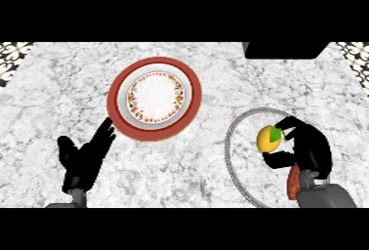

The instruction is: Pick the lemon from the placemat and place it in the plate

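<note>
- We see the robot's right black hand (306, 146) curled round a yellow lemon with a green end (269, 138), thumb below the fruit and fingers above it.
- The lemon sits over a round, marble-coloured placemat with a thin grey rim (229, 146), well to the right of the round red-rimmed plate with a white centre and floral ring (154, 99).
- We judge the main risk to be the round lemon slipping out during the carry leftward to the plate, since only its right side is covered by the hand.
- A second risk: setting it on the plate's raised rim, where it could roll off.
- The right forearm (324, 197) comes up from below the placemat.
- The left black hand (85, 155) rests open, fingers up, below and left of the plate.
</note>
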### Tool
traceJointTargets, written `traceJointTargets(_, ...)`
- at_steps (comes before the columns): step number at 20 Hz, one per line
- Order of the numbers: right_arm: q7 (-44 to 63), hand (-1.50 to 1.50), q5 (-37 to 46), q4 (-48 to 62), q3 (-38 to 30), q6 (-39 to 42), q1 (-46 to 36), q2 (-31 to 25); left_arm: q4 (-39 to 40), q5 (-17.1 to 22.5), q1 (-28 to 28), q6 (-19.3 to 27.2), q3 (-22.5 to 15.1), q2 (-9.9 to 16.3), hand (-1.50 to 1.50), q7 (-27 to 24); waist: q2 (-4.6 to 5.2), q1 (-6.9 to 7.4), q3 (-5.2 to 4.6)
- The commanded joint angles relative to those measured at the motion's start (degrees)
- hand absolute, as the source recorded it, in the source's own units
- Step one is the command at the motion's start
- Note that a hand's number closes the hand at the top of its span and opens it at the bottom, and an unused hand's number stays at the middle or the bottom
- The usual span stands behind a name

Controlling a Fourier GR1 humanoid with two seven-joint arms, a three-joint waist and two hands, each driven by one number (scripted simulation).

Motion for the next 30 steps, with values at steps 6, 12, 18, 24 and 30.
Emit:
traceJointTargets(6, 13.06, 1.50, 11.49, 0.82, 22.75, -4.98, -15.62, 12.13, 1.31, -1.29, -2.75, -2.81, -4.17, -0.48, 0.00, 1.38, 0.95, 10.15, -0.56)
traceJointTargets(12, 24.87, 1.50, 18.84, 3.21, 27.89, -11.78, -26.37, 12.27, 2.42, -1.81, -3.70, -3.18, -5.50, -1.29, 0.00, 1.41, 0.59, 11.05, -0.54)
traceJointTargets(18, 35.15, 1.50, 22.53, 4.94, 27.59, -18.61, -31.75, 12.29, 2.52, -1.80, -5.20, -2.78, -4.89, -1.11, 0.00, 2.16, 0.75, 10.62, -0.24)
traceJointTargets(24, 39.34, 1.50, 24.96, 6.27, 25.66, -23.35, -36.37, 12.29, 3.52, -2.30, -4.81, -2.76, -5.74, -1.67, 0.00, 2.35, 1.24, 10.32, -0.16)
traceJointTargets(30, 42.87, 1.50, 31.12, 10.91, 25.37, -27.85, -35.90, 12.28, 3.42, -2.03, -4.95, -2.02, -4.87, -2.05, 0.00, 1.67, 1.25, 8.18, -0.18)
